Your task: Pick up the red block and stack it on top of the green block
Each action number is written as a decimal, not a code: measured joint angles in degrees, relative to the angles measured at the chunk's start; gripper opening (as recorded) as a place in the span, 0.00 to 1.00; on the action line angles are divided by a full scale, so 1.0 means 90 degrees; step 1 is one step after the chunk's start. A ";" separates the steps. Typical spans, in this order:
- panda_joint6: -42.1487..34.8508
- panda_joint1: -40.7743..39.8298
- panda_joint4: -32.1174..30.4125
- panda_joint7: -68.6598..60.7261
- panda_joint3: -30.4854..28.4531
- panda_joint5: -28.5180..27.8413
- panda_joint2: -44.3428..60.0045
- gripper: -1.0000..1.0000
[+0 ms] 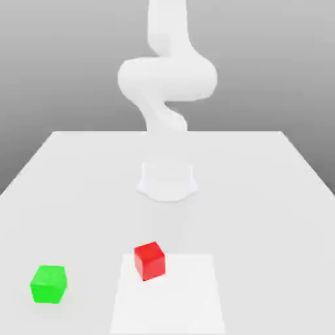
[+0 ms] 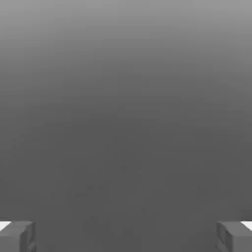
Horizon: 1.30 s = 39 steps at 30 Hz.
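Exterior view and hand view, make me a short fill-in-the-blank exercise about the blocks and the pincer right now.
1. In the exterior view, the green block lies to the ____ of the red block.
2. The two blocks are ____, not stacked.
3. In the hand view, the pincer has its fingers wide ____.
4. Both blocks rest on the ____ table.

Missing words: left; apart; open; white

You have no text, label, brand, number or sign to read here. The red block (image 1: pixel 150 260), the green block (image 1: pixel 48 284) and the white worktop (image 1: pixel 262 196) all show plain, unmarked faces. The arm (image 1: pixel 167 78) carries no lettering you can make out either.
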 joint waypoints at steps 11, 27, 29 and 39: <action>0.1653 0.0398 -0.1930 -0.1824 -0.0783 -0.0057 0.2346 0.50; 0.4352 -0.0051 -0.3053 -0.3860 -0.0326 0.0831 0.5897 0.00; 0.4346 -0.0053 -0.3052 -0.3854 -0.0325 0.0824 0.5896 0.00; 0.3150 -0.0048 -0.3261 -0.3226 -0.0570 -0.0054 0.4482 0.00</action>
